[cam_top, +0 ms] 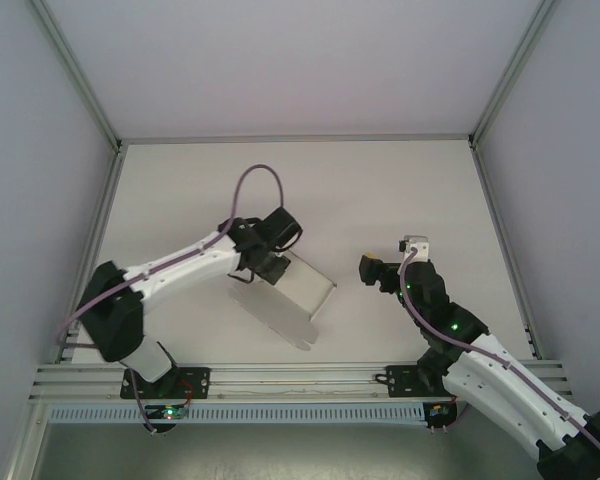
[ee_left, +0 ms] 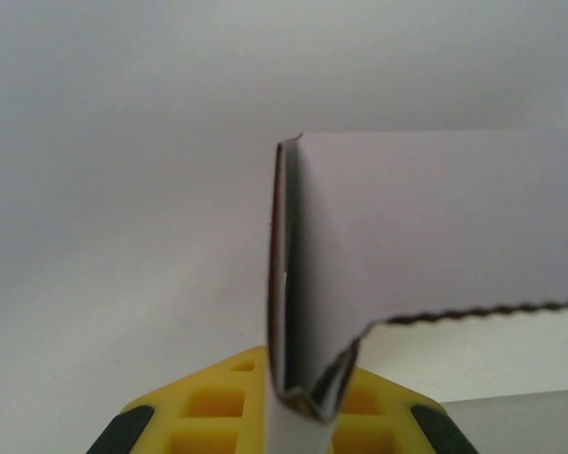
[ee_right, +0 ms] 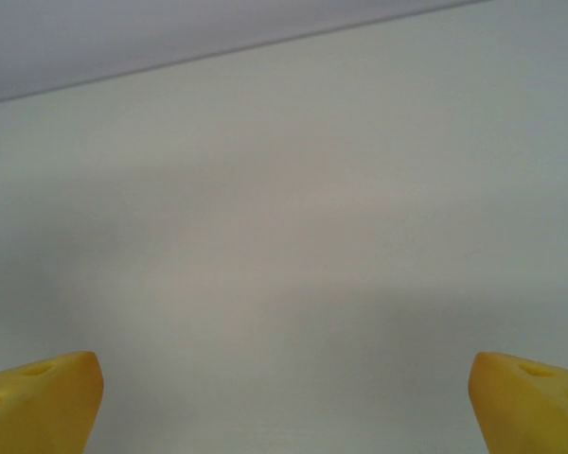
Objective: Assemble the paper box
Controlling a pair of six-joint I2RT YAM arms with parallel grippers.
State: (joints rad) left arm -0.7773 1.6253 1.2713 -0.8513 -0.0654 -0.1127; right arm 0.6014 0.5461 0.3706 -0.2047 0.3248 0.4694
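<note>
The paper box (cam_top: 292,297) is a white, partly folded paperboard sheet lifted off the table left of centre, one panel raised and a flap hanging toward the near edge. My left gripper (cam_top: 270,268) is shut on its upper left edge. In the left wrist view the doubled paperboard edge (ee_left: 293,284) rises upright from between the yellow fingers (ee_left: 218,402), with a panel stretching away to the right. My right gripper (cam_top: 372,271) hovers to the right of the box, apart from it, and stands open; its yellow fingertips (ee_right: 38,397) sit wide apart over bare table.
The white table (cam_top: 400,190) is fenced by grey walls and aluminium posts (cam_top: 75,70). A slotted rail (cam_top: 300,380) runs along the near edge between the two arm bases. A purple cable (cam_top: 260,180) loops above the left wrist.
</note>
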